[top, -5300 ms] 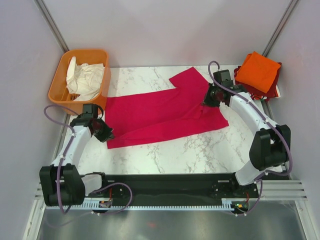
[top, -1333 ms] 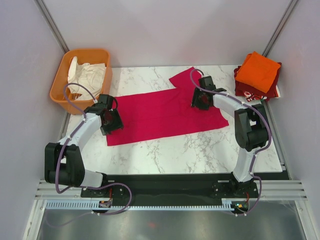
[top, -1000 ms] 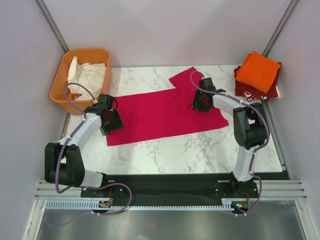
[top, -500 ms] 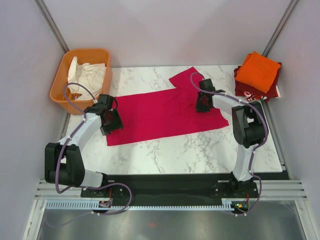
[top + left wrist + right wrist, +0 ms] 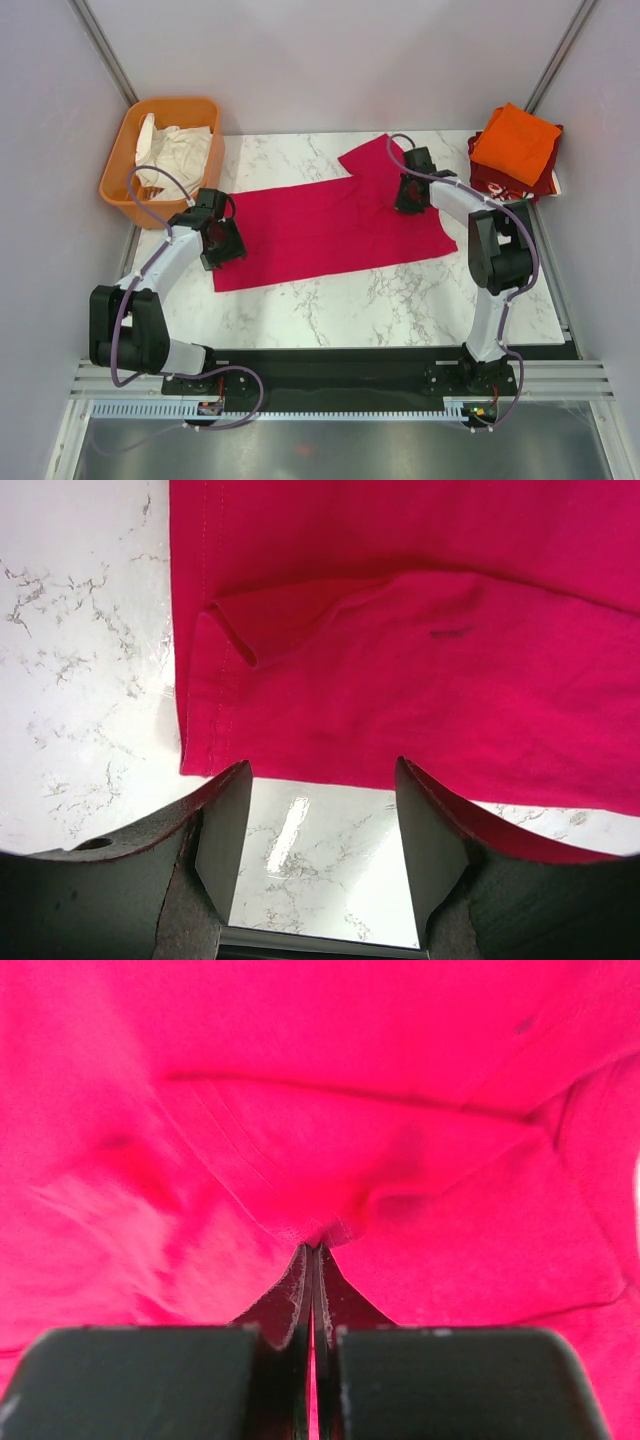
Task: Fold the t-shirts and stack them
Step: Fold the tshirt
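The magenta-pink t-shirt (image 5: pixel 320 225) lies flat across the middle of the marble table, one sleeve pointing to the back. My right gripper (image 5: pixel 410 196) is down on its right part, below that sleeve. In the right wrist view the gripper (image 5: pixel 314 1248) is shut on a small pinched ridge of the pink fabric (image 5: pixel 350 1110). My left gripper (image 5: pixel 224 244) hovers at the shirt's left end, open. The left wrist view shows this gripper (image 5: pixel 320 775) over bare marble just short of the shirt's hem (image 5: pixel 400 660). The orange t-shirt (image 5: pixel 515 143) lies folded on the dark red t-shirt (image 5: pixel 494 181) at the back right.
An orange plastic basket (image 5: pixel 170 104) holding white cloth (image 5: pixel 170 155) stands at the back left corner. Grey walls enclose the table on three sides. Bare marble (image 5: pixel 400 300) runs between the shirt and the arm bases.
My right gripper has closed onto the pink fabric and shifted slightly right and back. The left arm has opened its gripper at the shirt's left end.
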Controlling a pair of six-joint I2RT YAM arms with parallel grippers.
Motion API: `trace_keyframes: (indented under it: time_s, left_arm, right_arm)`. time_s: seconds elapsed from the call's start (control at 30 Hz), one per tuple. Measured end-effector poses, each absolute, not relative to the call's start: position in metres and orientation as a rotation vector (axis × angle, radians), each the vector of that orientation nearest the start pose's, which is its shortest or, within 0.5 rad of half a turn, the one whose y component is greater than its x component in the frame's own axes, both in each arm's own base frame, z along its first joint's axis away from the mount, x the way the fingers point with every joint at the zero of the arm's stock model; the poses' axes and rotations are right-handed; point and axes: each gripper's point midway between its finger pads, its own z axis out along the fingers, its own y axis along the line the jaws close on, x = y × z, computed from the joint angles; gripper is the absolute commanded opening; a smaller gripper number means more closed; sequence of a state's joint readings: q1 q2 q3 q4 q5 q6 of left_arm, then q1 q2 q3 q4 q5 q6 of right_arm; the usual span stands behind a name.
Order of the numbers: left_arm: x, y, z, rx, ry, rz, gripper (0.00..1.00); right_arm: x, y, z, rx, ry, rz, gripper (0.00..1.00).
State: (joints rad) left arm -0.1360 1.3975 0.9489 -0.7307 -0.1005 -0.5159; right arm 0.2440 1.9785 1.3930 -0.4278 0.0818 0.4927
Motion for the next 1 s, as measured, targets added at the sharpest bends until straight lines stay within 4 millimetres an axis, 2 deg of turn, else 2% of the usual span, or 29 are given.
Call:
trace_keyframes:
  time_s: [0.17, 0.2, 0.27, 0.3, 0.33, 0.4, 0.5, 0.6, 0.7, 0.77, 0.83, 0.9, 0.97, 1.0]
  left_arm:
    - [0.280, -0.041, 0.076, -0.544, 2.684, -0.043, 0.66]
    - [0.280, -0.041, 0.076, -0.544, 2.684, -0.043, 0.66]
    - [0.280, -0.041, 0.076, -0.544, 2.684, -0.043, 0.66]
    - [0.280, -0.041, 0.076, -0.544, 2.684, -0.043, 0.66]
    - [0.280, -0.041, 0.076, -0.543, 2.684, -0.043, 0.66]
    - [0.280, -0.041, 0.076, -0.544, 2.684, -0.041, 0.66]
    - [0.281, -0.039, 0.076, -0.547, 2.680, -0.026, 0.66]
    - [0.281, -0.028, 0.082, -0.559, 2.642, 0.050, 0.67]
    - [0.281, -0.018, 0.103, -0.568, 2.554, 0.088, 0.62]
    - [0.281, -0.015, 0.119, -0.571, 2.489, 0.096, 0.58]
    - [0.281, -0.019, 0.126, -0.549, 2.460, 0.097, 0.50]
    - [0.281, -0.030, 0.122, -0.502, 2.481, 0.097, 0.46]
    - [0.281, -0.040, 0.109, -0.466, 2.536, 0.111, 0.43]
    - [0.281, -0.045, 0.099, -0.454, 2.572, 0.115, 0.39]
  right_arm:
    - [0.482, 0.118, 0.070, 0.362, 2.480, 0.193, 0.00]
    - [0.490, 0.118, 0.075, 0.365, 2.463, 0.197, 0.04]
    - [0.505, 0.117, 0.083, 0.377, 2.438, 0.202, 0.24]
    - [0.515, 0.116, 0.085, 0.387, 2.422, 0.198, 0.50]
    - [0.521, 0.114, 0.086, 0.403, 2.414, 0.193, 0.59]
    - [0.532, 0.108, 0.086, 0.413, 2.407, 0.165, 0.73]
    - [0.542, 0.095, 0.086, 0.439, 2.404, 0.101, 0.77]
    - [0.542, 0.080, 0.093, 0.461, 2.394, 0.034, 0.77]
    - [0.535, 0.068, 0.103, 0.465, 2.384, -0.014, 0.77]
    - [0.523, 0.063, 0.113, 0.464, 2.374, -0.028, 0.77]
    - [0.502, 0.059, 0.122, 0.464, 2.367, -0.026, 0.77]
    - [0.479, 0.057, 0.130, 0.459, 2.366, -0.006, 0.76]
    - [0.461, 0.058, 0.135, 0.457, 2.357, 0.023, 0.76]
    - [0.452, 0.058, 0.136, 0.456, 2.360, 0.039, 0.75]
